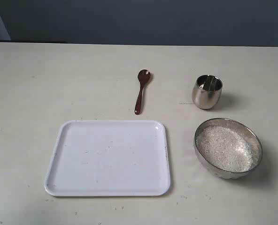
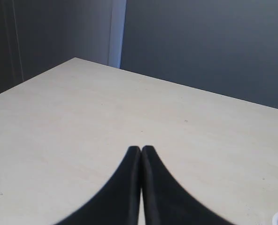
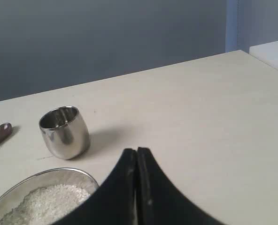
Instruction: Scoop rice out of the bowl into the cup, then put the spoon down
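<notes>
Wooden spoon (image 1: 140, 93), apart from right hand (image 3: 137, 150)

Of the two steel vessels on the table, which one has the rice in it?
The wide, shallow bowl beside the white tray: off-white rice covers its inside. The small narrow cup beyond it shows only shiny metal inside.

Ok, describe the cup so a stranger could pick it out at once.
Find the white tray on the pale table; right of it in the exterior view sits a wide steel bowl of rice. Just beyond that bowl, apart from it, stands the cup. It is a small shiny handleless steel tumbler, far narrower than the bowl, unlike the dark wooden spoon further left.
</notes>
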